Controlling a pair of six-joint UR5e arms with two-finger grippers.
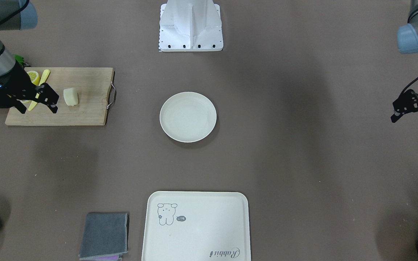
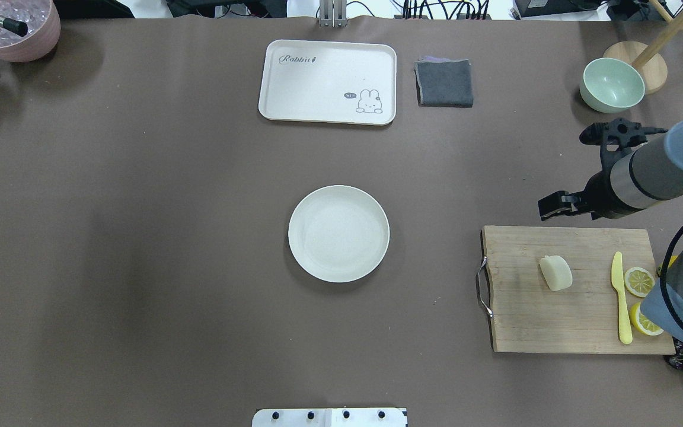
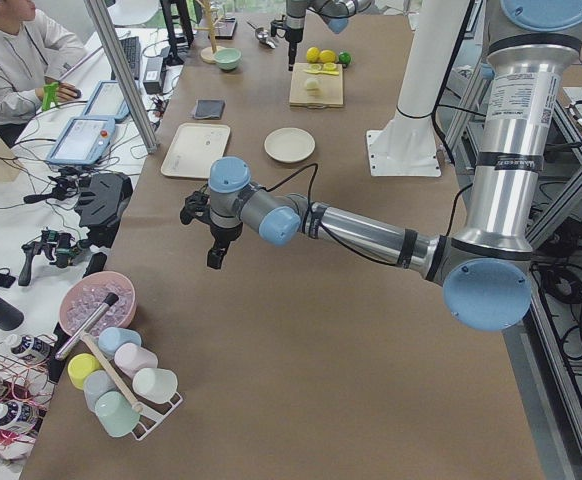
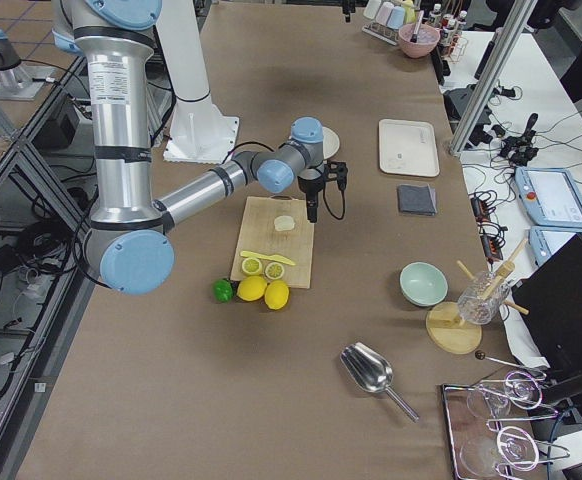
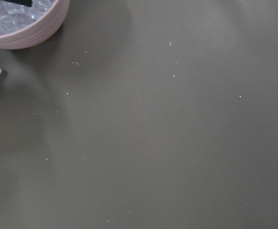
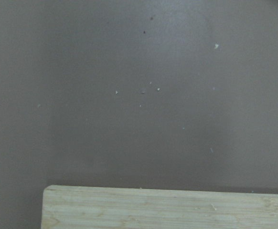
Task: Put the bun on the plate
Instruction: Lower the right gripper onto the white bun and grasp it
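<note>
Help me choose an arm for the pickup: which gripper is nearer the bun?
Right. The right gripper hangs at the edge of the cutting board, close to the bun. The left gripper is far off on the other side, beyond the plate.

Matt off-white plate (image 1: 188, 116) – smooth bun (image 1: 70, 96) on a grained wooden board (image 1: 85, 112) – metal handle (image 1: 111, 96).

two top cams look down on the same table (image 1: 303, 163) from opposite sides, so the plate (image 1: 188, 116), board (image 1: 60, 96) and tray (image 1: 196, 226) flip between them. side cams sit high at each end, looking along it. wrist cams are super close: left gets a pink bowl (image 5: 38, 33) rim, right the board's edge.
</note>
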